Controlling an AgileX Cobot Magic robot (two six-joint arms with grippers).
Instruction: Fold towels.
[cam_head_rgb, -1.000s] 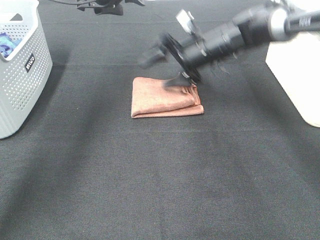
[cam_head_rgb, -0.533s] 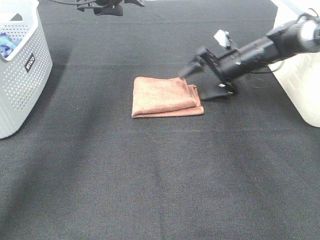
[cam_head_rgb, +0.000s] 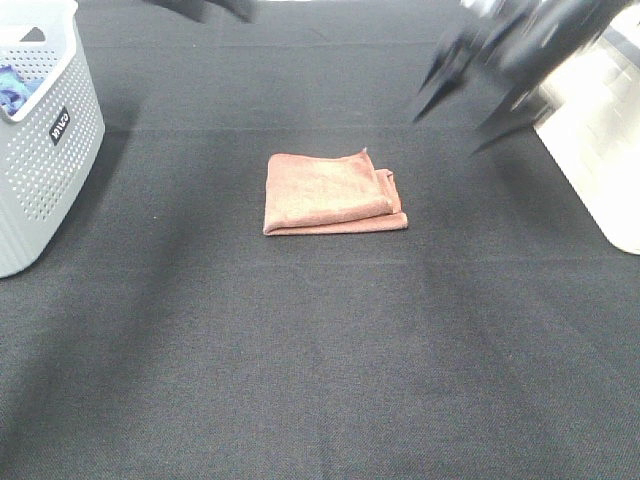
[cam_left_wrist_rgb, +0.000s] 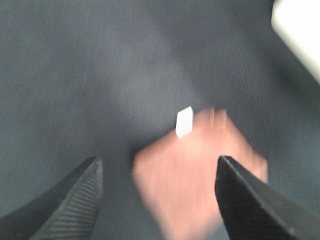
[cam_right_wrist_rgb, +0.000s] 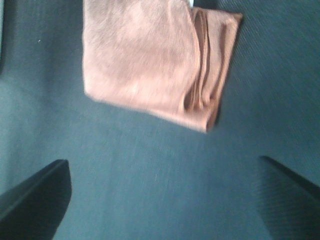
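The rust towel (cam_head_rgb: 330, 192) lies folded into a small rectangle on the black table, its layered edges to the right. My right gripper (cam_head_rgb: 465, 105) is blurred, open and empty, raised above the table to the back right of the towel. In the right wrist view the towel (cam_right_wrist_rgb: 155, 60) lies beyond the open gripper (cam_right_wrist_rgb: 160, 200), apart from both fingers. In the left wrist view the towel (cam_left_wrist_rgb: 200, 180) and its white tag (cam_left_wrist_rgb: 184, 121) show blurred past the open, empty left gripper (cam_left_wrist_rgb: 157, 200). The left arm (cam_head_rgb: 215, 8) only shows at the far edge.
A white perforated basket (cam_head_rgb: 40, 140) stands at the left edge with a blue cloth (cam_head_rgb: 10, 90) inside. A white box (cam_head_rgb: 600, 150) stands at the right edge. The black table cloth (cam_head_rgb: 320, 350) covers the table.
My right gripper, already open and off the towel, pulled up and away to the back right. The towel stays folded in place. The left arm shifted slightly at the far edge.
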